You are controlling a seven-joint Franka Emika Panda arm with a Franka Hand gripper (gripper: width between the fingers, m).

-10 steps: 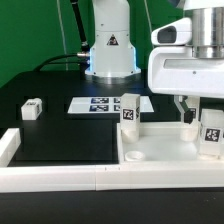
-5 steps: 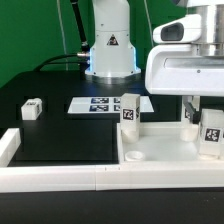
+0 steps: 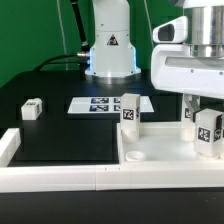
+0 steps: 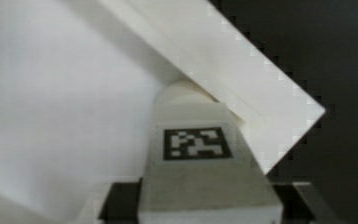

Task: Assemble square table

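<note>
Exterior view: the slab (image 3: pixel 160 148) of the square table lies flat on the black desk (image 3: pixel 60 135), raised rim upward, at the exterior view's right.
Corner socket: one round socket (image 3: pixel 135 156) stands open at the slab's near corner, toward the exterior view's left.
Standing leg: a short white leg (image 3: pixel 130 112) is upright at the slab's far corner toward the exterior view's left, with its tag facing the camera.
Held leg: a second tagged leg (image 3: pixel 208 133) is upright over the slab's side toward the exterior view's right. Contact between its lower end and the slab cannot be determined.
Pincer: the pincer (image 3: pixel 205 118) points down over that same side of the slab and is clamped on the held leg.
Wrist view: the held leg (image 4: pixel 197 130) fills the space between the dark fingers (image 4: pixel 119 200) of the pincer (image 4: pixel 197 205), with no gap at either flank. The slab's rim (image 4: pixel 229 70) runs diagonally behind the leg.
Loose leg: a third leg (image 3: pixel 31 109) lies on the desk, well apart from the slab, toward the exterior view's left.
Marker board: the marker board (image 3: pixel 100 104) lies flat on the desk just behind the slab's far edge.
Border rail: a long white rail (image 3: pixel 60 178) runs along the slab's near edge and continues toward the exterior view's left.
Robot base: the base (image 3: pixel 110 45) stands beyond the marker board, behind the slab.
</note>
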